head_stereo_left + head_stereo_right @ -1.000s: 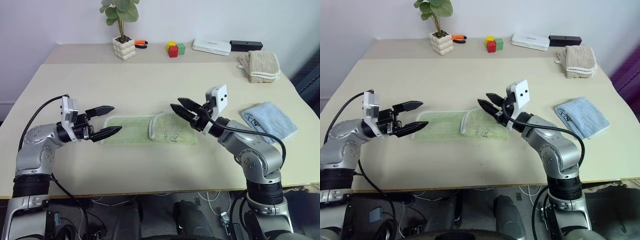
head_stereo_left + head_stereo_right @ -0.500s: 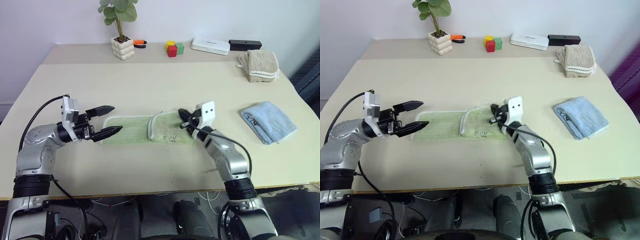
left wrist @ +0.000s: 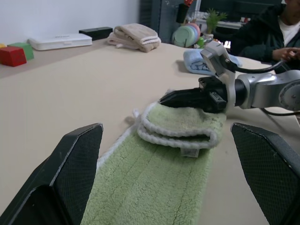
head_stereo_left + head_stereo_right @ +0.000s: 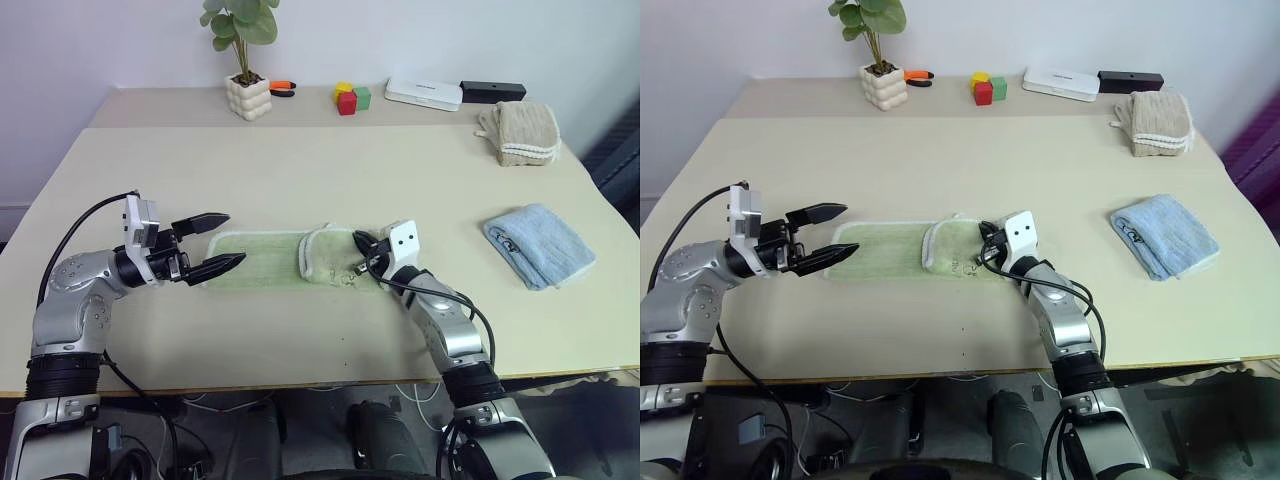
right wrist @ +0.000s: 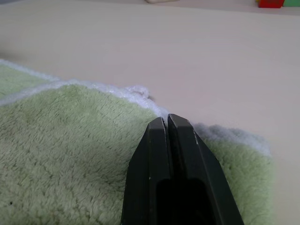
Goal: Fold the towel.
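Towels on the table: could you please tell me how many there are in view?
3. The light green towel lies partly folded at the table's near middle, the light blue folded towel is on the right side, and the beige folded towel sits at the far right corner.

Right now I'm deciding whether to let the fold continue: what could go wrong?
The right gripper is shut with its fingers lying on top of the towel; whether any cloth is pinched is unclear, so lifting may leave it behind. The left gripper hangs open at the far end, holding nothing, so a pull could drag the whole towel.
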